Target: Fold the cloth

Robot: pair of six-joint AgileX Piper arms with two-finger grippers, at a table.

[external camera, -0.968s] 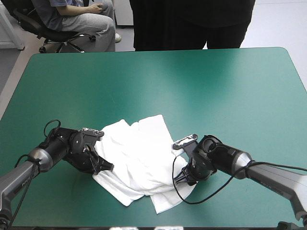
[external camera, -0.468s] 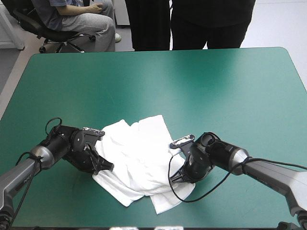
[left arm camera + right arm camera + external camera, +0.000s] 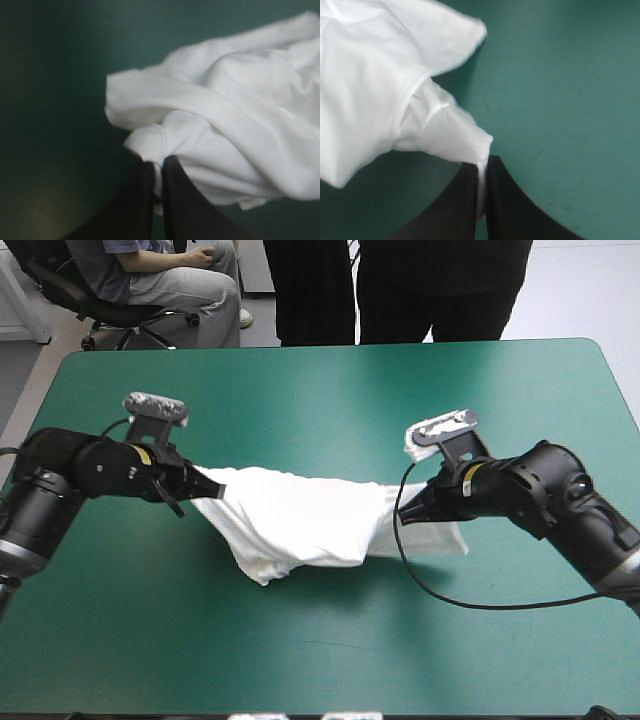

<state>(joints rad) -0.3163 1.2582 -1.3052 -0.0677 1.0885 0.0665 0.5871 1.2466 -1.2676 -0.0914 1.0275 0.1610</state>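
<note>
The white T-shirt [image 3: 300, 520] hangs stretched between my two grippers above the middle of the teal-green table, sagging in a bunch toward the near side. At its left end my left gripper [image 3: 187, 490] is shut on the T-shirt; in the left wrist view the black fingers [image 3: 172, 200] meet in an arch with bunched T-shirt [image 3: 225, 130] pinched at the left gripper [image 3: 159, 165]. My right gripper [image 3: 415, 512] is shut on the T-shirt at its right end. In the right wrist view a fold of the T-shirt [image 3: 380, 90] runs into the right gripper [image 3: 482, 167].
Bare teal-green cover [image 3: 330, 400] lies all around the T-shirt. Two people in dark clothes stand just beyond the table's far edge [image 3: 330, 346], not over the top.
Both grippers have risen and drawn apart, toward the table's far side. The T-shirt, earlier a heap lying on the table, is now lifted and pulled out between them.
</note>
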